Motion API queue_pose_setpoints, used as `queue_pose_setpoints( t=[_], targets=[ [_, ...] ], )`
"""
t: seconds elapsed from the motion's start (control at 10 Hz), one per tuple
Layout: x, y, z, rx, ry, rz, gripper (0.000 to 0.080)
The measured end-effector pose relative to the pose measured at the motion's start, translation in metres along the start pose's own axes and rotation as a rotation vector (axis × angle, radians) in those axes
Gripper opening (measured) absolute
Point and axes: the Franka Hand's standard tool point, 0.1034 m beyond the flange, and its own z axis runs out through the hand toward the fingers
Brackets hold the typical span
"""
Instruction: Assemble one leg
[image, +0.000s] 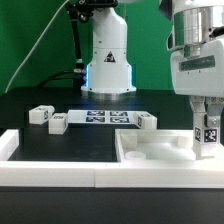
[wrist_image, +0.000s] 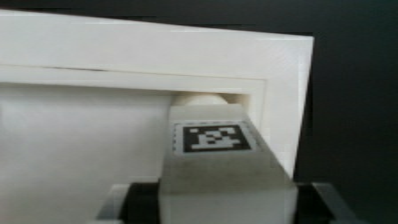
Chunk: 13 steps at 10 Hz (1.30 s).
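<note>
Writing: none I can read; only black-and-white square tags.
My gripper (image: 205, 128): lower right of the exterior frame, fingers pinching the leg (image: 207, 135) upright.
Leg: over the right corner of the big white tabletop (image: 145, 152), tag facing the camera.
Wrist frame: leg (wrist_image: 215, 160) at lower centre, tag visible.
Table (image: 60, 140): three loose legs (image: 40, 115) and the marker board (image: 105, 118) at centre left.

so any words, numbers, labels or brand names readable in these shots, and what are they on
No readable words, numbers or brand names in either view.
The leg in the gripper: a black-and-white square tag, a pattern only, no letters.
The marker board and loose legs: similar tags, too small to make out.
The robot base: a dark mark, too blurred to read.
</note>
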Motion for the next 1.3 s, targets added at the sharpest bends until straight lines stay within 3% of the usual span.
queue_pose_setpoints(
  t=[0.2, 0.4, 0.5, 0.6, 0.7, 1.0, 1.3],
  targets=[
    [-0.002, 0.000, 0.000, -0.002, -0.021, 0.171, 0.0295],
    [-0.003, 0.001, 0.000, -0.002, -0.025, 0.160, 0.0295],
    [-0.003, 0.000, 0.000, -0.001, -0.025, 0.058, 0.0498],
    [-0.003, 0.001, 0.000, -0.005, -0.027, 0.016, 0.0498],
    [-0.004, 0.001, 0.000, -0.005, -0.027, -0.044, 0.0621],
    [-0.013, -0.002, -0.004, -0.066, -0.029, -0.420, 0.0643],
    [-0.012, -0.009, -0.005, -0.087, -0.028, -0.840, 0.0649]
  ],
)
